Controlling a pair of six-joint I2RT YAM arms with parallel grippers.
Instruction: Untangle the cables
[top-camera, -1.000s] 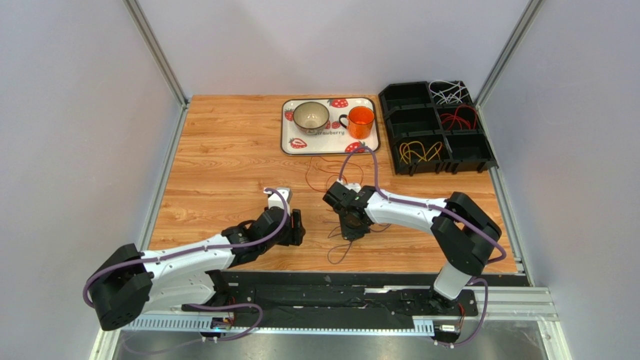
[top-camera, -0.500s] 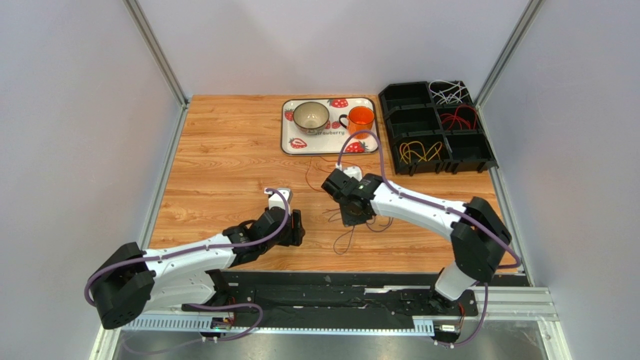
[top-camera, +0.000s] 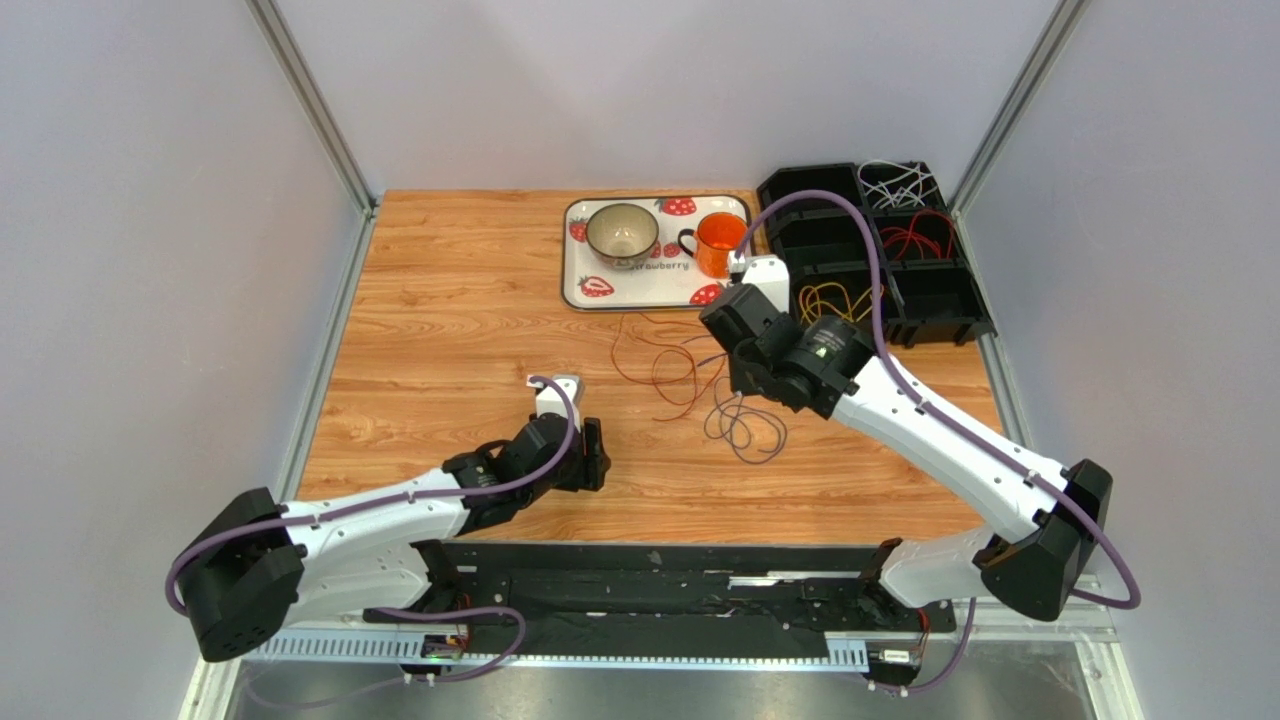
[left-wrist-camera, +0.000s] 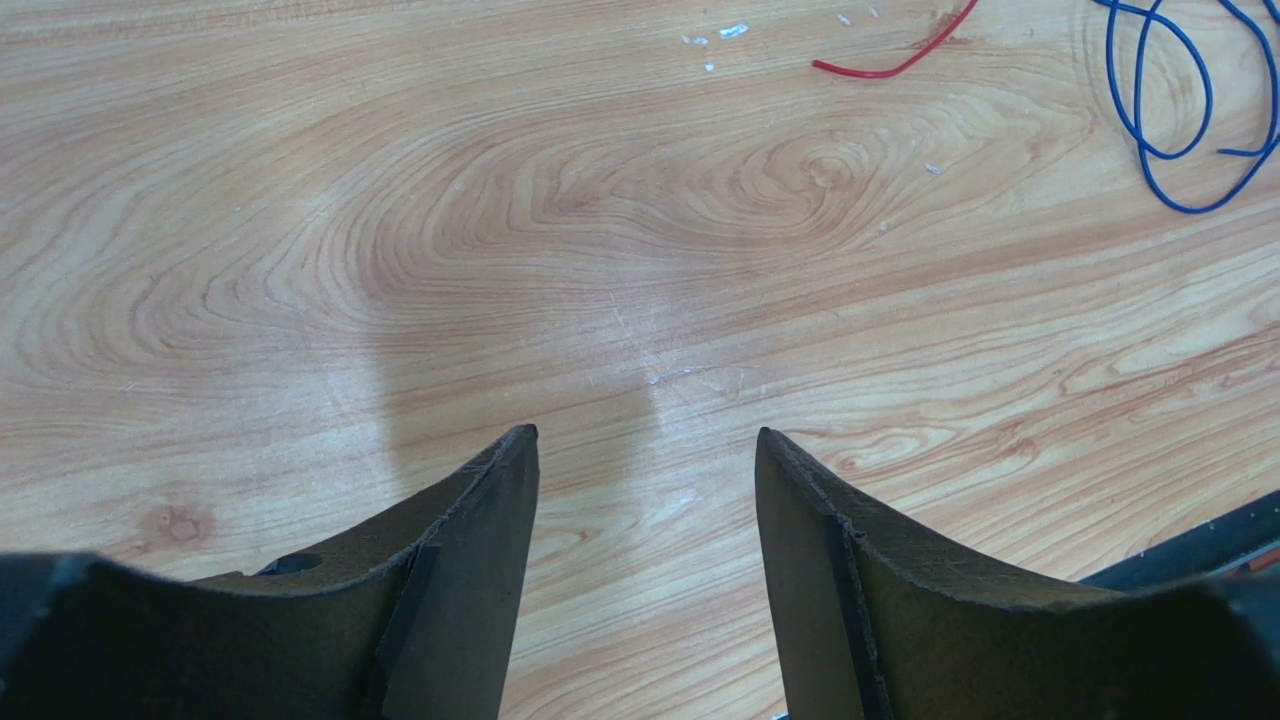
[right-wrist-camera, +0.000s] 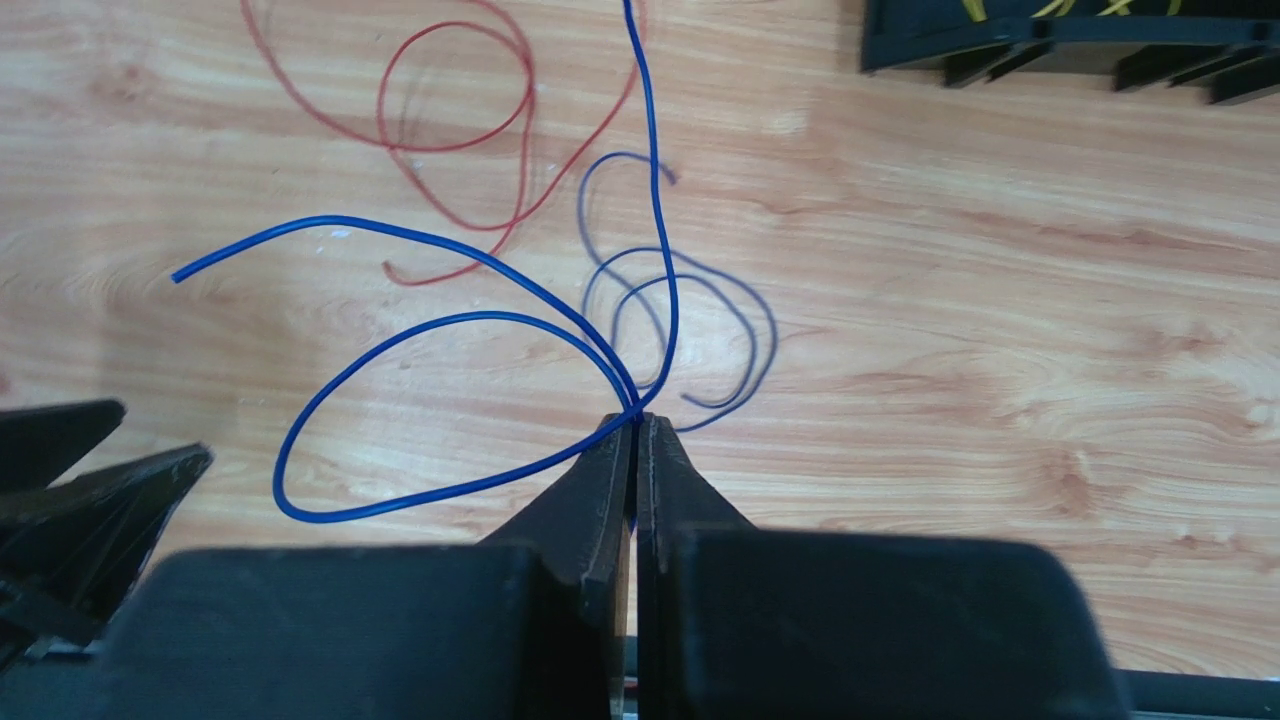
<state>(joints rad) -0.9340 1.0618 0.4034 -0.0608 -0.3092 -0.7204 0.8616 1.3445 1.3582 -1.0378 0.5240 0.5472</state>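
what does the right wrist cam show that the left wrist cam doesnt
Only right wrist: the right gripper, jaws shut on the blue cable, and a corner of the black bin. Both: the left gripper, jaws open over bare wood, holding nothing; the wooden table, the blue cable and a red cable.

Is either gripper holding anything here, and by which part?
The right gripper is shut on the blue cable, pinching it where its loops come together. The left gripper is open and holds nothing.
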